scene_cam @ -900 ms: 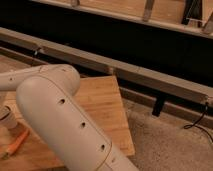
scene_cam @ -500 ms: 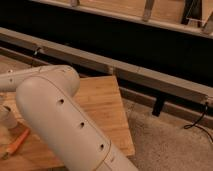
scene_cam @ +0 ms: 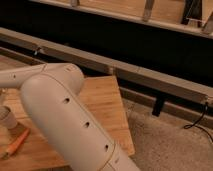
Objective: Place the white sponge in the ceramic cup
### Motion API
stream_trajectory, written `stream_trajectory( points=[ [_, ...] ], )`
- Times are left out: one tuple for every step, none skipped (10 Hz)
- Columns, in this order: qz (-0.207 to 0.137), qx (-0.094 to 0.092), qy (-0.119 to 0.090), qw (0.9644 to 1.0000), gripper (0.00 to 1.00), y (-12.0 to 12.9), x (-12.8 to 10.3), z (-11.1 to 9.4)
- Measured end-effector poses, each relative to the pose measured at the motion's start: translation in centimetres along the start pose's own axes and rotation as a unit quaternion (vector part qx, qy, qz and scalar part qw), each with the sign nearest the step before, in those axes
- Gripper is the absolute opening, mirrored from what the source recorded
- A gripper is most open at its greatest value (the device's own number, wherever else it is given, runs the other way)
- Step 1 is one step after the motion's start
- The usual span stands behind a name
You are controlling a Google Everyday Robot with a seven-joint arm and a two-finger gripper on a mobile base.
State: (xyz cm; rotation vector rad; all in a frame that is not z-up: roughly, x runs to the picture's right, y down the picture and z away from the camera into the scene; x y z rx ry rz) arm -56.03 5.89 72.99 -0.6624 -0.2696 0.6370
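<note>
Arm [scene_cam: 55, 115]: we saw its pale, bulky links fill the left foreground, with the forearm running off the left edge above the wooden table [scene_cam: 107, 105].
Gripper: it was beyond that left edge, out of view; we could not tell its grip.
Ceramic cup [scene_cam: 6, 118]: a pale rounded thing at the table's left edge, likely this, partly cut off.
White sponge: we could not make it out.
Orange tool [scene_cam: 18, 142]: it lay on the table, just beside the cup.

Arm [scene_cam: 65, 120] looking smooth matt cream plastic; bench [scene_cam: 107, 107] showing light wood grain, satin; floor [scene_cam: 170, 145], lower right, looking rough & speckled; gripper sitting off-frame, left edge.
</note>
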Motion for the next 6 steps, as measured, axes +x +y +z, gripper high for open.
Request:
stream_trajectory(
  points=[
    [0.014,0.008,0.004,0.9999,0.8,-1.1,0.2,-1.1],
    [0.033,0.017,0.013,0.9992,0.8,-2.3,0.7,-1.8],
    [0.054,0.029,0.024,0.9978,0.8,-3.6,1.2,-2.3],
    [0.085,0.047,0.037,0.9946,0.8,-5.1,1.8,-2.9],
    [0.098,0.055,0.043,0.9927,0.8,-5.9,2.1,-3.2],
    [0.102,0.058,0.045,0.992,0.8,-6.1,2.2,-3.3]
  ],
)
